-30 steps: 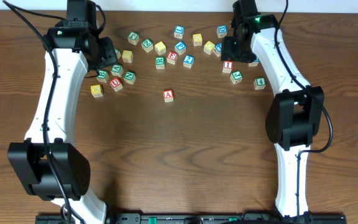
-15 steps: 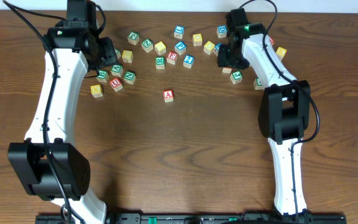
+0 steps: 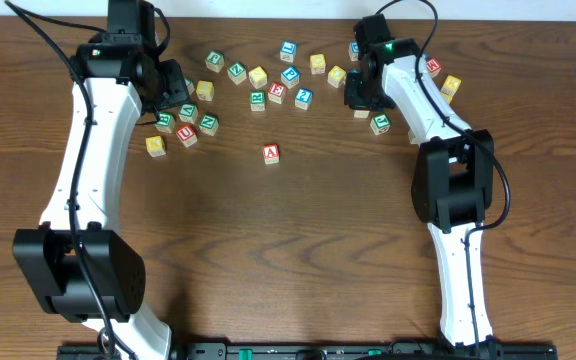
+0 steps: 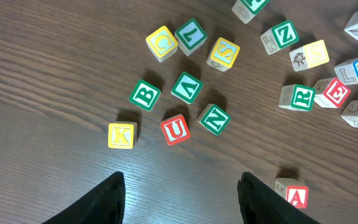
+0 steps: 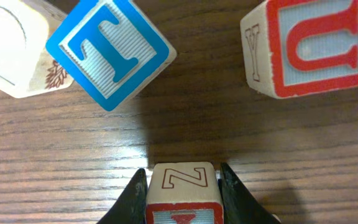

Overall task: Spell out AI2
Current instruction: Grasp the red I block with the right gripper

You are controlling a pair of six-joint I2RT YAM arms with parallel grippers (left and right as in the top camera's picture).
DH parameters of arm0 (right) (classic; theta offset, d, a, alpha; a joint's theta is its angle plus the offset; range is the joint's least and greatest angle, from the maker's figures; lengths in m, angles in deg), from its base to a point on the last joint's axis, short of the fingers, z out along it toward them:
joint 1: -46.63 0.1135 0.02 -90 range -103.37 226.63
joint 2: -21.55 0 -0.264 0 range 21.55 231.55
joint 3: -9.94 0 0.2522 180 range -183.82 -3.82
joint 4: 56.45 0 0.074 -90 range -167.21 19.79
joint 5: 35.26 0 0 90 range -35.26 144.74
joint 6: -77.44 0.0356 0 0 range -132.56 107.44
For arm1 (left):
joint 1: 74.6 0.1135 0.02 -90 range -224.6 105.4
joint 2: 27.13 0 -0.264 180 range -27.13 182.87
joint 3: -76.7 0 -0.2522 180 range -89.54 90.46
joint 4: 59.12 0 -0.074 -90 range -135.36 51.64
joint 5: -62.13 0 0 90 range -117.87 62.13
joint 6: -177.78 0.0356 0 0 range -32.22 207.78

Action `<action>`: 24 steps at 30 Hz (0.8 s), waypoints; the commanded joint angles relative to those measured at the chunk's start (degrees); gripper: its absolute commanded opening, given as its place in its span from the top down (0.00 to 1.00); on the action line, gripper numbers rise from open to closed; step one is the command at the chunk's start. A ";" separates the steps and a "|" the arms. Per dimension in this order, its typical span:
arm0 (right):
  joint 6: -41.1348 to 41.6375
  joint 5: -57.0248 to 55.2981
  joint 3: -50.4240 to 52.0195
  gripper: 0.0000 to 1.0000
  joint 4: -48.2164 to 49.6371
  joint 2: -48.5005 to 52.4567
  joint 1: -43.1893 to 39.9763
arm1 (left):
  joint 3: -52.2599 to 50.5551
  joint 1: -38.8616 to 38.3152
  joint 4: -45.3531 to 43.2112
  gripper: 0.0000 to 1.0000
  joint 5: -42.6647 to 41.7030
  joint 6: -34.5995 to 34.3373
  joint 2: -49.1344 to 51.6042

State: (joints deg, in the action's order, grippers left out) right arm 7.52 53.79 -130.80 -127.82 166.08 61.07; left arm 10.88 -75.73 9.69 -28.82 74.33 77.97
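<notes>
The red A block stands alone on the wood, nearer the front than the block scatter; it also shows in the left wrist view. My right gripper is at the back right, shut on a red-bordered block with an outlined Z on its side, resting on the table. Only the top of its red character shows. My left gripper is open and empty above the left cluster. A green-marked block lies just right of the right gripper.
Several letter blocks are scattered along the back: a blue T and a red U just beyond the right fingers, and K, U, N and B near the left gripper.
My right gripper has come down over the red block, and now has it between its fingers. The left arm and the A block have not moved.
</notes>
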 commanded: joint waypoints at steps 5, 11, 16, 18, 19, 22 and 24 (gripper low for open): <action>-2.27 1.49 -0.96 0.87 -1.42 -1.46 0.31 | -0.07 0.31 -0.04 0.42 0.55 0.72 -1.38; -5.03 9.90 -0.96 0.89 -3.91 -5.27 1.36 | -0.07 0.31 -0.04 0.42 0.55 0.72 -1.38; -5.18 12.02 -0.76 0.92 -8.24 -5.88 5.03 | -0.07 0.31 -0.04 0.42 0.55 0.72 -1.38; -5.16 12.02 -0.55 0.92 -9.14 -5.88 6.45 | -0.07 0.31 -0.04 0.42 0.55 0.72 -1.38; -5.18 11.98 -0.37 0.92 -9.31 -5.88 7.39 | -0.07 0.31 -0.04 0.42 0.55 0.72 -1.38; -5.14 11.02 -0.28 0.91 -9.27 -5.86 10.01 | -0.07 0.28 -0.04 0.42 0.55 0.72 -1.38; -5.09 8.44 -0.28 0.91 -9.05 -5.84 11.69 | -0.07 0.31 -0.02 0.42 0.55 0.72 -1.38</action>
State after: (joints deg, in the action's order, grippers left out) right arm 3.26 64.26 -130.84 -136.91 162.08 70.03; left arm 10.88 -75.73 9.69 -28.82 74.33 77.97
